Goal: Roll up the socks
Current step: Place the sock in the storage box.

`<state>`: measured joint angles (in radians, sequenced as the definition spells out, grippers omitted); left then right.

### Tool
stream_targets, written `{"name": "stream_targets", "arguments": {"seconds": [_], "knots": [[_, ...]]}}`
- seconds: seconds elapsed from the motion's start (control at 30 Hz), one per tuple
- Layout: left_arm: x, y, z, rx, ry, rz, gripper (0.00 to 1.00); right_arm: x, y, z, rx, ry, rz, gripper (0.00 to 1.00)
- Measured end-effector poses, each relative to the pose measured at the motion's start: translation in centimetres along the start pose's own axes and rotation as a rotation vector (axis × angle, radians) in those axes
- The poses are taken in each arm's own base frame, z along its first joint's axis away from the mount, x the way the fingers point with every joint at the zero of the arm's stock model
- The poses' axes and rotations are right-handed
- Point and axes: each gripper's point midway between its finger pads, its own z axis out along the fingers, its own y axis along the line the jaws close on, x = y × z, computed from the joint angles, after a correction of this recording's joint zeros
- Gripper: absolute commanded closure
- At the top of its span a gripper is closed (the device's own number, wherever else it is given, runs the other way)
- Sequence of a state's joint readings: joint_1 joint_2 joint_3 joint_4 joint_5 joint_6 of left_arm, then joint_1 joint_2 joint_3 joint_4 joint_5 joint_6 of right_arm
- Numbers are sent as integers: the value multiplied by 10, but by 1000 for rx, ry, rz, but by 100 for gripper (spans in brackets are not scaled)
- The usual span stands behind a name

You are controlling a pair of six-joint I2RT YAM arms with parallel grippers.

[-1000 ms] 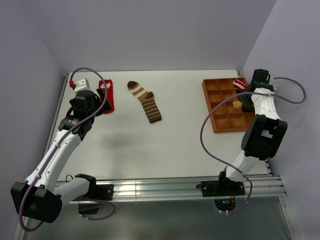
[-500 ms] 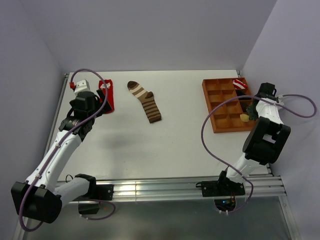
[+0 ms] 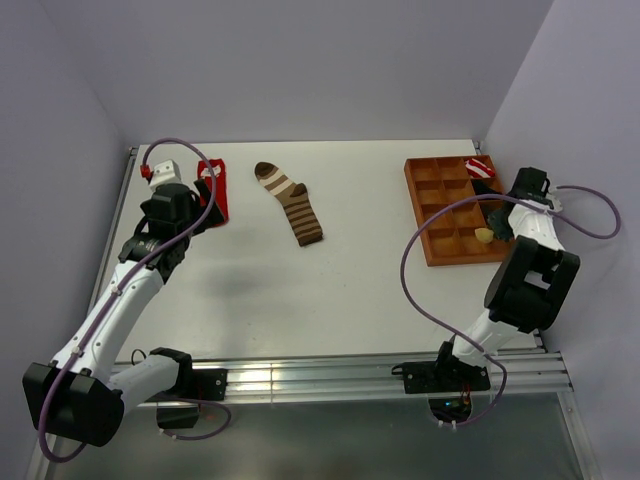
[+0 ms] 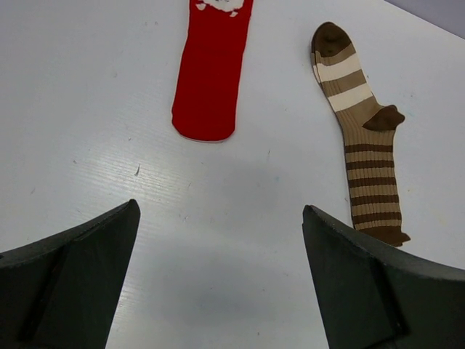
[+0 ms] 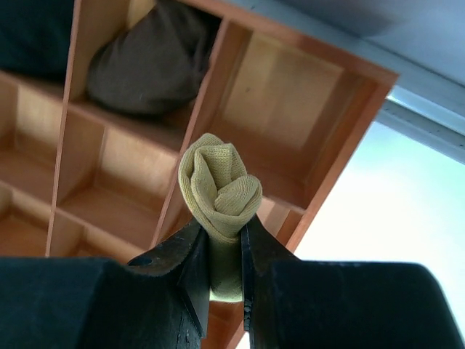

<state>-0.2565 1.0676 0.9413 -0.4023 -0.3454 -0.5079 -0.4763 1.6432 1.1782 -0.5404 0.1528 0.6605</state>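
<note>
My right gripper (image 5: 221, 240) is shut on the rolled mustard-yellow sock (image 5: 218, 190) and holds it over the near right corner of the orange divided tray (image 3: 425, 225); the sock also shows in the top view (image 3: 485, 236). The red sock (image 4: 212, 76) with a white mark lies flat at the far left (image 3: 218, 192). The brown-and-tan striped sock (image 4: 361, 131) lies flat beside it (image 3: 292, 203). My left gripper (image 4: 221, 247) is open and empty above the bare table just short of the red sock.
The tray holds a red-and-white striped bundle (image 3: 480, 166) at its far right corner and a dark rolled bundle (image 5: 149, 62) in a compartment. The right wall stands close behind the tray. The table's rail runs along the near edge (image 3: 330, 378).
My right gripper has carried the yellow roll from the tray's middle right towards its near right corner, then settled slightly. The left arm has not moved.
</note>
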Motion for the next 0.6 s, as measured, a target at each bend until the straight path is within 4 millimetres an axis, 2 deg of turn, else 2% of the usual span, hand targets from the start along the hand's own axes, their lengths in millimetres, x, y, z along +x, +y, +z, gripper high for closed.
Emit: {"name": "stream_targets", "arguments": {"seconds": [0.4, 0.6], "knots": [[3, 1, 1, 2, 9, 17, 1, 31, 44, -7, -83, 37, -209, 100], [3, 0, 1, 3, 10, 20, 1, 39, 34, -2, -53, 61, -229, 100]]}}
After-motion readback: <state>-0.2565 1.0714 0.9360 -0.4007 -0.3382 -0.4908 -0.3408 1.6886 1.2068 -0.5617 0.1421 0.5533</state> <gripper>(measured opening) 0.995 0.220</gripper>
